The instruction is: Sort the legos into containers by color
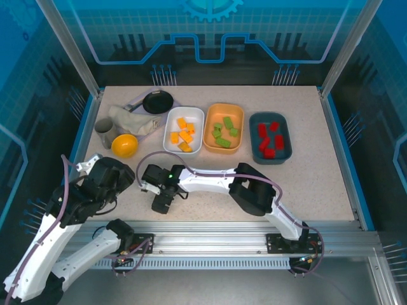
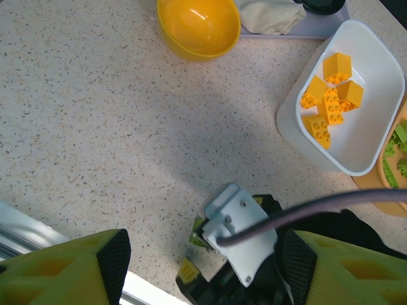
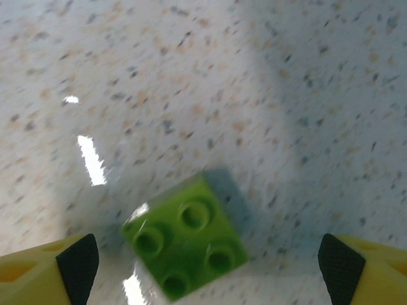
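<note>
The right pincer [image 3: 210, 262] is aimed down at the table [image 3: 191, 76], jaws apart; the square green lego [image 3: 184, 244] is seen studs-up, turned diagonally.

Slight blur on green lego [image 3: 186, 244]

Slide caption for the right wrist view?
Right gripper, jaws open, poised over a green lego lying studs-up on the speckled table.

The speckled beige surface [image 1: 318, 184] carried a white plastic tray [image 1: 184, 109], orange tray [image 1: 224, 105] and dark teal tray [image 1: 270, 160] toward 12 o'clock; a yellow bowl [image 1: 124, 146], pale cloth [image 1: 133, 121], grey cup [image 1: 105, 129] and black frying pan [image 1: 158, 101] at 10; a green plastic brick [image 3: 187, 244] at 7.
</note>
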Robot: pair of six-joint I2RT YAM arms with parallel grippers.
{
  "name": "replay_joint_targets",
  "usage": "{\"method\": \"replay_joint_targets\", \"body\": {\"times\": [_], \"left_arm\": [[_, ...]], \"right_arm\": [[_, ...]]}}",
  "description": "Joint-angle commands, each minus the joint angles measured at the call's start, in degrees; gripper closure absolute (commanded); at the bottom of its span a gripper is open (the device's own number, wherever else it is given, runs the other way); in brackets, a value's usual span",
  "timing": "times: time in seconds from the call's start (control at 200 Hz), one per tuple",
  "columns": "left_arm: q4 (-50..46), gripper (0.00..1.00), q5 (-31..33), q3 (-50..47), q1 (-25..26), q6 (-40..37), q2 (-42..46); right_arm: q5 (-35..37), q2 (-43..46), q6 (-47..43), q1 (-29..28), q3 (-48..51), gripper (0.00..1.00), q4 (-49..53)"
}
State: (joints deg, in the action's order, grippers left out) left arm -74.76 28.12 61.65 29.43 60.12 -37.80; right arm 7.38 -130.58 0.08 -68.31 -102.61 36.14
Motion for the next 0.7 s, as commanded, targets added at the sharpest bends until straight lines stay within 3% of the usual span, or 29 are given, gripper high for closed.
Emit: {"method": "replay_joint_targets", "body": {"times": [0.0, 0.36, 0.695], "left_arm": [[-1.61, 0.32, 0.81, -0.22, 0.25, 0.92, 0.53], [-0.70, 0.32, 0.03, -0.47, 0.26, 0.71, 0.16], [1.79, 0.32, -1.66, -2.94, 0.24, 0.54, -0.30]], "right_arm": [[3.53, -4.59, 2.30, 0.30, -4.45, 0.12, 5.32], [1.97, -6.71, 5.01, 2.99, -7.62, 0.35, 7.25], [0.72, -6.87, 6.06, 3.84, -9.38, 0.63, 8.50]]}}
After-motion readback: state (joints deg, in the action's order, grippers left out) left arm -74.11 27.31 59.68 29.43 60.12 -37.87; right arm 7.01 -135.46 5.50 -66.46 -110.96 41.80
